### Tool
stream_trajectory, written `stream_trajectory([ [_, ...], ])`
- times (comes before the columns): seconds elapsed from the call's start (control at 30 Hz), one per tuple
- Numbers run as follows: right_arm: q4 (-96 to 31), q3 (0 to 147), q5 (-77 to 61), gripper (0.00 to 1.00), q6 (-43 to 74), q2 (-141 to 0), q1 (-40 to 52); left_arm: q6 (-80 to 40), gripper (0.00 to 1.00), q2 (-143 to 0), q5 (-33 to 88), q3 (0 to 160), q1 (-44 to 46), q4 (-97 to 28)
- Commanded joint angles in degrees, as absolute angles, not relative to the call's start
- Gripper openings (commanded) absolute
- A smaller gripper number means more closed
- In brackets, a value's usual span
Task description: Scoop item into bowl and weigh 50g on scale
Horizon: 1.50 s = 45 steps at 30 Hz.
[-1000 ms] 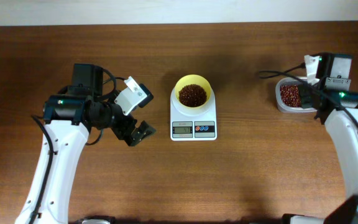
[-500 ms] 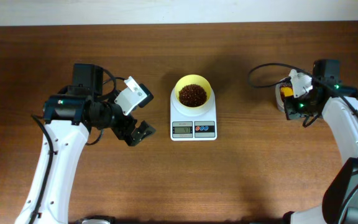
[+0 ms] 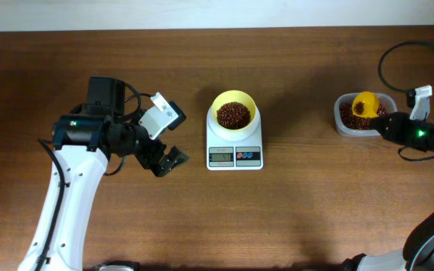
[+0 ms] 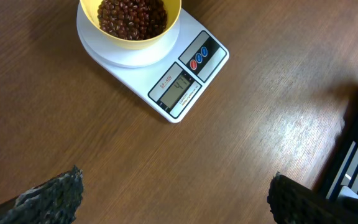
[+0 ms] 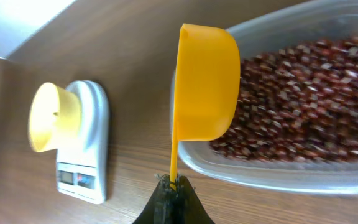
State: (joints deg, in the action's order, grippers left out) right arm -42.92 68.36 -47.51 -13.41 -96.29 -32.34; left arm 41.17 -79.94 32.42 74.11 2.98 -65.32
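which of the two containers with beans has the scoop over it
The clear plastic tub at the table's right, not the yellow bowl on the scale. The right gripper holds the yellow scoop above it.

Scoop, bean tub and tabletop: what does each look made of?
The small yellow handled scoop is probably moulded plastic: opaque, smooth, with a soft sheen. The clear rounded-rectangular tub looks like transparent plastic, since the dark red-brown beans show through its wall. The brown table is wood or wood-look laminate, with streaky grain and semi-gloss reflections.

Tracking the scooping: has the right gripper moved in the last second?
Yes. The right gripper shifted right, off the clear tub, holding the yellow scoop over it.
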Motion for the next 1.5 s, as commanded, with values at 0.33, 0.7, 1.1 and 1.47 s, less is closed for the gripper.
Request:
stream_trajectory([
  [0.33,-42.76,68.49,-67.53,0.04,-8.01,-96.79,-12.14,42.3,0.99,-80.03,33.23,74.15,2.94,-65.23],
  [0.7,-12.12,68.49,-57.93,0.04,12.71,-96.79,4.97,42.3,0.99,-80.03,33.23,74.15,2.94,-65.23],
  [1.1,-14.59,68.49,-32.01,0.04,-3.05,-96.79,13.23,42.3,0.99,-80.03,33.23,74.15,2.94,-65.23],
  [1.47,-23.86,68.49,-9.98,0.04,-4.14,-91.09,21.12,42.3,0.99,-80.03,33.23,74.15,2.94,-65.23],
])
